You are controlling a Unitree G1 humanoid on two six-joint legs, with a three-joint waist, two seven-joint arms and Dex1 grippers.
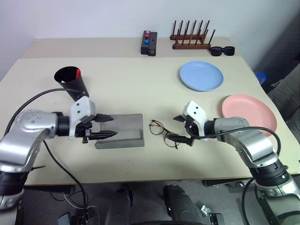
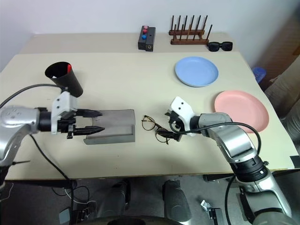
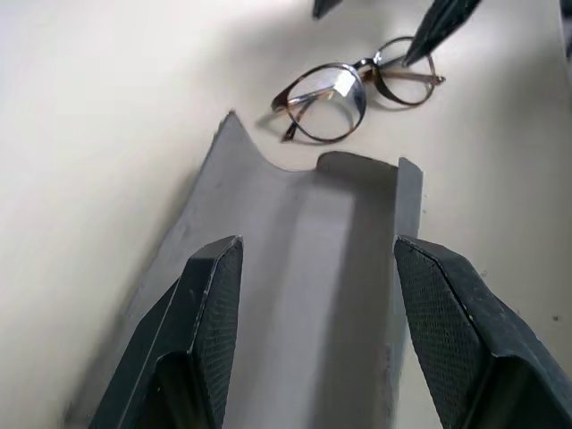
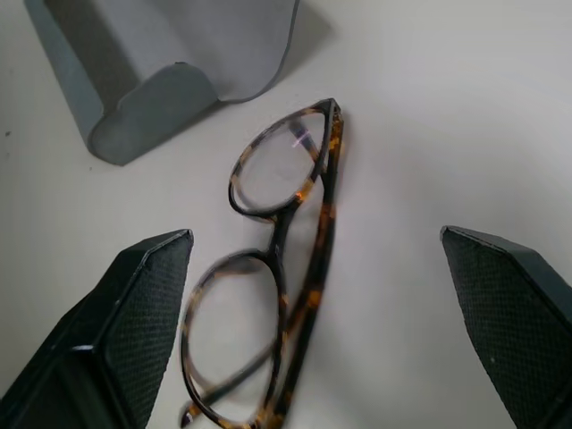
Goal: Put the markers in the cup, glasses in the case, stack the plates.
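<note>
A: Which step is in hand?
B: The glasses [image 4: 277, 295] lie folded on the tabletop [image 1: 140, 84], just beside the open case [image 1: 121, 131]. They are straddled by the right end effector [image 1: 182, 130], fingers wide apart

A: And next?
B: A close on the frame is called for; the left end effector [image 1: 105, 127], parted, hovers over the case
</note>
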